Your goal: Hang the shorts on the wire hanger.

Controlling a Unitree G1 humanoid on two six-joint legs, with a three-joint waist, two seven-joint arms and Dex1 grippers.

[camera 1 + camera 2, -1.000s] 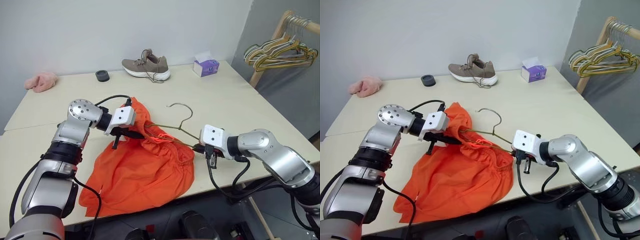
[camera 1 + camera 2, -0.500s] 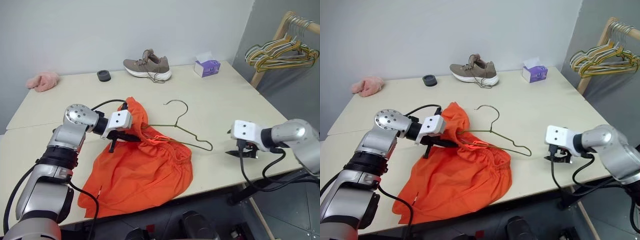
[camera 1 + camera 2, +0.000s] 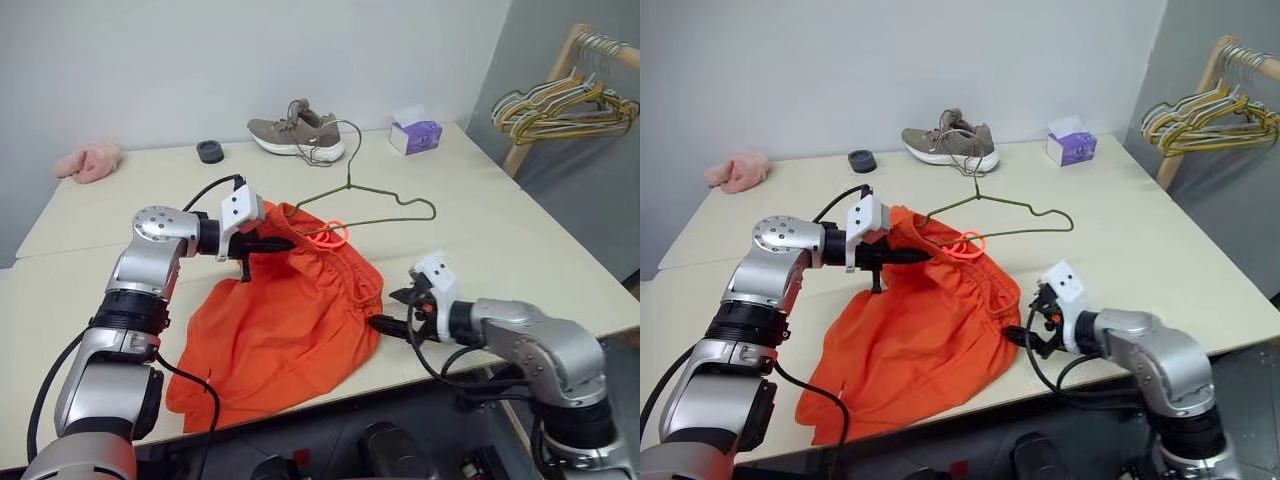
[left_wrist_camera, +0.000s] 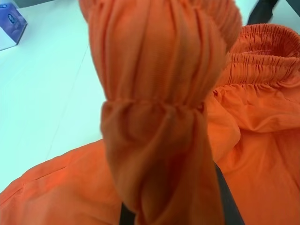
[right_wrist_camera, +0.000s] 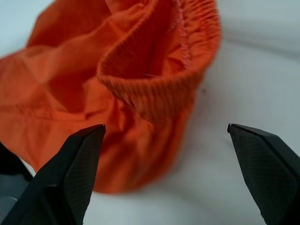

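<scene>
The orange shorts [image 3: 290,320] lie spread on the table, their gathered waistband raised at the far end. My left gripper [image 3: 278,242] is shut on that bunched waistband, and in the left wrist view the fabric [image 4: 159,93] covers its fingers. The olive wire hanger [image 3: 433,208] rises out of the shorts beside the left gripper, tilted up off the table with its hook [image 3: 346,132] high. A pink-orange loop [image 3: 335,236] hangs by the wire. My right gripper [image 3: 388,308] is open at the waistband's right edge [image 5: 159,89], its fingers [image 5: 70,164] wide apart.
A tan shoe [image 3: 296,133], a purple tissue box [image 3: 413,133], a black round thing [image 3: 209,151] and a pink cloth [image 3: 88,161] lie along the far side of the table [image 3: 480,170]. A wooden rack with bunched hangers [image 3: 560,105] stands to the right. My right arm is by the table's near edge.
My right gripper let go of the hanger's end, swung out right, then came back open to the shorts' waistband. The hanger has tipped upward off the table with the left gripper's turn.
</scene>
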